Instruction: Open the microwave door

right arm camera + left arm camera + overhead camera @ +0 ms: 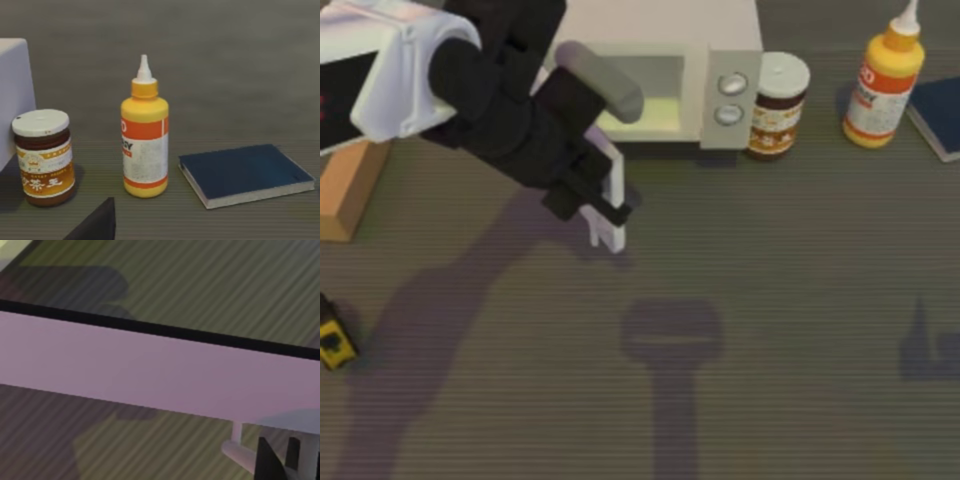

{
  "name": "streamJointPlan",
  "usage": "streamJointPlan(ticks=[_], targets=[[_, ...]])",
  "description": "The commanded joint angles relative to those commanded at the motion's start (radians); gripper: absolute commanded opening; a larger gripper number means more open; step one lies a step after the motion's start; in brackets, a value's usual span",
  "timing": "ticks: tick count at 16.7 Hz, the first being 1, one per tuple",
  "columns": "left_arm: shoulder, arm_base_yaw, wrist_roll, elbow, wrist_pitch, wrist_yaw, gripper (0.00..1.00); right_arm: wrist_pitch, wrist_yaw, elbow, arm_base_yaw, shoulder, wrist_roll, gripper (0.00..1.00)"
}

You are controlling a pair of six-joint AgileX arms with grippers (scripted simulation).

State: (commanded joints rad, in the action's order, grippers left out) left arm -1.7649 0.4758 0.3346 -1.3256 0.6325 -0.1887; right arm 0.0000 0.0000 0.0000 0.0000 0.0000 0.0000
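Door swing under way: left claw [608, 205] clenched on thin handle of flat white microwave door [611, 190], swung out from small white boxy microwave [660, 40] at far bench [790, 300]. Judgement: follow hinge arc leftward, grip steady. Right claw barely seen.

Along the table's [770, 300] far edge I've got a brown jar [778, 106], yellow bottle [883, 88], blue book [938, 115]; wooden block [348, 190] at left edge.
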Motion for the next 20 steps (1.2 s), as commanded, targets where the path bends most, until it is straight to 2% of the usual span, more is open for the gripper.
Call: streamJointPlan(ticks=[14, 20], targets=[[-0.001, 0.003, 0.000, 0.004, 0.001, -0.006, 0.00, 0.000, 0.000, 0.000, 0.000, 0.000, 0.000, 1.00], [0.024, -0.053, 0.135, 0.023, 0.030, -0.069, 0.00, 0.000, 0.000, 0.000, 0.000, 0.000, 0.000, 1.00]])
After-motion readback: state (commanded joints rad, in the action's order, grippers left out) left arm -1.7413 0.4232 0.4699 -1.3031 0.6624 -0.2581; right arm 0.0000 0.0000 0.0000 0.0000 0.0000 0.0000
